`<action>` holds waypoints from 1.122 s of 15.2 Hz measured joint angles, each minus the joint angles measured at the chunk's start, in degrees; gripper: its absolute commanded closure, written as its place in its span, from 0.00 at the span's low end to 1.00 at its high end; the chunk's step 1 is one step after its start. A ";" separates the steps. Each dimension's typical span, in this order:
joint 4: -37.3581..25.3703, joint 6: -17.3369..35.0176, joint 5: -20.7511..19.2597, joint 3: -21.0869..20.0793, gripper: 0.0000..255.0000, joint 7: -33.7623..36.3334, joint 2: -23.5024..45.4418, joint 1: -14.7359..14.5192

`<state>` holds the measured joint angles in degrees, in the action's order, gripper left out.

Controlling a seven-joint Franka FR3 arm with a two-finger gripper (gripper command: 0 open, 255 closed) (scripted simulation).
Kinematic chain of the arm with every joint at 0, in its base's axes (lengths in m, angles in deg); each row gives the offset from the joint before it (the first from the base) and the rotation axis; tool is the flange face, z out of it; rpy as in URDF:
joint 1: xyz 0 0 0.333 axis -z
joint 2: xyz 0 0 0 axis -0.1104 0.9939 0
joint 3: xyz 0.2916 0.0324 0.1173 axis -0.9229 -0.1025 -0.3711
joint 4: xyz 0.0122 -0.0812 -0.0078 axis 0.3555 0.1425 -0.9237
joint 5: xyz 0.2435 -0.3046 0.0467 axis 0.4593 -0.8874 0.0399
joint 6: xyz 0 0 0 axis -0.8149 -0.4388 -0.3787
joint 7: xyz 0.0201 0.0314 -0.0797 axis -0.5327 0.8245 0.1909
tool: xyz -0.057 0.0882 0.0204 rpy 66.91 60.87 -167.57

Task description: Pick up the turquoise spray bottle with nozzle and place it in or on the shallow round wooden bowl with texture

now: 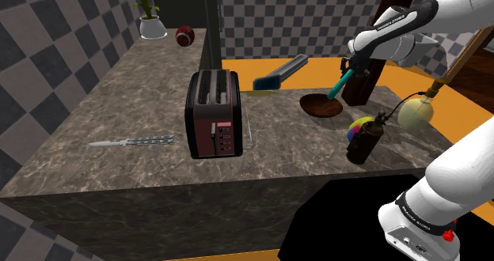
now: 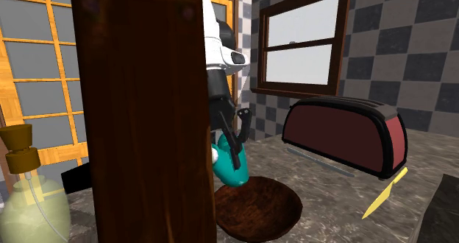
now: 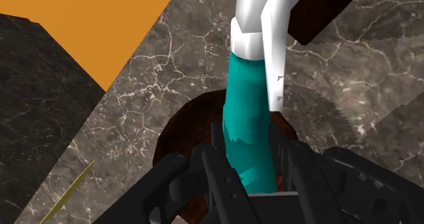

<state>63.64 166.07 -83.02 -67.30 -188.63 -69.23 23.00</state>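
On the marbled tabletop point(image 1: 301, 153) in the shoulder view, a folding knife point(image 1: 131, 141) lies at nine o'clock from a dark red toaster point(image 1: 213, 113), close beside it. At about eleven o'clock from the toaster, far back, a white plant pot point(image 1: 152, 27) and a dark red ball point(image 1: 184, 35) stand near each other. At two o'clock from the toaster lies a blue-handled tool point(image 1: 281, 70).

Further right sits the brown round bowl point(image 1: 321, 106). Over its rim at one o'clock hangs the turquoise spray bottle point(image 1: 340, 85), tilted, clasped in the end effector point(image 1: 349, 69). In the wrist view both black fingers point(image 3: 219, 167) press against the teal body, the white nozzle point(image 3: 261, 36) points away from the hand, and the bowl lies beneath. In the second exterior view the bottle's rounded base point(image 2: 232, 172) hovers just above the bowl's far rim; whether they touch cannot be told.

At five o'clock from the bowl in the shoulder view stands a dark bottle point(image 1: 365, 139), and at three o'clock a pale round flask point(image 1: 416, 112).
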 measured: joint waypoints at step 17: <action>1.14 0.47 -7.38 -6.07 1.00 15.89 -1.09 -3.94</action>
<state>64.78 166.54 -90.40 -73.36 -172.75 -70.32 19.06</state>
